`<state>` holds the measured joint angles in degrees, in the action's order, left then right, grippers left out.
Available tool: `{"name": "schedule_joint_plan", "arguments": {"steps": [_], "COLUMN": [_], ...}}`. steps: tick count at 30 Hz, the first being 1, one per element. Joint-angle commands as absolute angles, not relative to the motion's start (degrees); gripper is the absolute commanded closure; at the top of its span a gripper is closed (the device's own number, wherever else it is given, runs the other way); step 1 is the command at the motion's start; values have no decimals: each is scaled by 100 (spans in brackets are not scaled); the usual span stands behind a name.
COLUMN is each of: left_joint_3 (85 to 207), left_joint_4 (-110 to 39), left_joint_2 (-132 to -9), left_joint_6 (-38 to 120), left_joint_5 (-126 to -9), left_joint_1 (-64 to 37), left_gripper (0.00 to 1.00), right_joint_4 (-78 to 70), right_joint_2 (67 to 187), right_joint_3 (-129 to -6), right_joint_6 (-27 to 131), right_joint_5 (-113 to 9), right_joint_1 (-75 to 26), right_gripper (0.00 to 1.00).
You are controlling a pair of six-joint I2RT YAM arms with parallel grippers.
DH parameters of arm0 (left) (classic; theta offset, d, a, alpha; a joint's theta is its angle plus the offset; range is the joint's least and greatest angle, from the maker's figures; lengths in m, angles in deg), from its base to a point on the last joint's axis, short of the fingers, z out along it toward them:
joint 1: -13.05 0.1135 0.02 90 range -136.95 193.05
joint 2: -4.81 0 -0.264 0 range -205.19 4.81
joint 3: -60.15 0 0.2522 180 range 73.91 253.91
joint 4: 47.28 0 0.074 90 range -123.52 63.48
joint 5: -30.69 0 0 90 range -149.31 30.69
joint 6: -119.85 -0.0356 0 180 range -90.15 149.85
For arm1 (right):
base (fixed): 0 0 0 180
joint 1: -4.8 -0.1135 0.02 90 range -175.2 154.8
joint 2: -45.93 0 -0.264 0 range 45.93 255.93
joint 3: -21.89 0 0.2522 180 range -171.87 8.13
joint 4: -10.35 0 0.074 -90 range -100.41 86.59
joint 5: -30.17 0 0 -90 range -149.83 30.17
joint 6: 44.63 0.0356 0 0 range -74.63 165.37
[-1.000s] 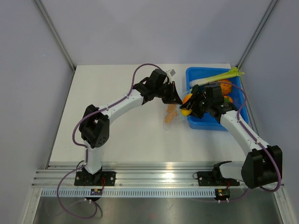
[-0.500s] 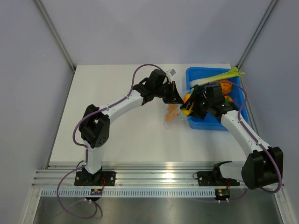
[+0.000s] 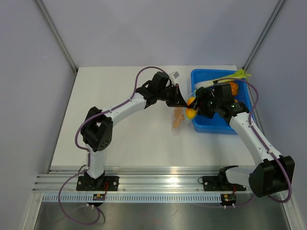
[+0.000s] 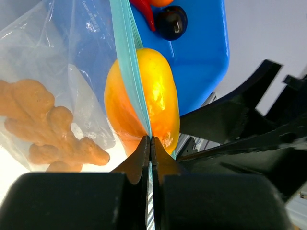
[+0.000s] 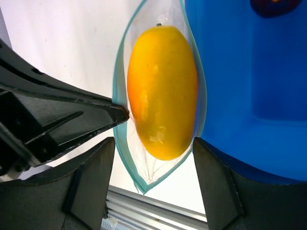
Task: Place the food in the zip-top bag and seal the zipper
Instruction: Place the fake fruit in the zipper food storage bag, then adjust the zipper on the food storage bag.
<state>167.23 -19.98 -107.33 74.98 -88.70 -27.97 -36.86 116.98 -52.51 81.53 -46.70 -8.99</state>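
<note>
Left gripper pinches the zipper to hold the bag mouth open toward the tray, while the right gripper, fingers spread wide, straddles the yellow piece sitting lengthwise in that mouth, long axis along the zipper, with the orange cluster already inside.

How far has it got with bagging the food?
Done: the orange cluster lies inside the bag. In hand: the yellow piece sits in the bag's mouth, the left gripper pinching the zipper, the right gripper open near it. To do: a red chili is in the tray, and the zipper is unsealed.
</note>
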Motion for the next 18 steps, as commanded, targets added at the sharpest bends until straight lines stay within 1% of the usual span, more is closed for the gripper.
{"name": "schedule_joint_plan", "arguments": {"steps": [1,4,7,14,18], "left_joint_3": [16716,16716,16707,16707,16690], "left_joint_4": [-2306,-2280,-2280,-2280,-2271], "left_joint_2": [-10497,-10514,-10514,-10523,-10514], "left_joint_6": [7547,7529,7512,7512,7511], "left_joint_5": [-9095,-9130,-9121,-9139,-9148], "left_joint_1": [-2765,-2765,-2765,-2765,-2765], "left_gripper": [100,100,100,100,100], "right_joint_4": [-3813,-3725,-3716,-3787,-3760], "right_joint_2": [11301,11010,10912,11027,10991], "right_joint_3": [-5568,-5393,-5313,-5120,-4944], "right_joint_6": [8026,8210,8307,8465,8606], "right_joint_5": [-5120,-5665,-5921,-6185,-6255], "right_joint_1": [-918,-918,-900,-856,-821], "right_gripper": [30,38,40,42,49]}}
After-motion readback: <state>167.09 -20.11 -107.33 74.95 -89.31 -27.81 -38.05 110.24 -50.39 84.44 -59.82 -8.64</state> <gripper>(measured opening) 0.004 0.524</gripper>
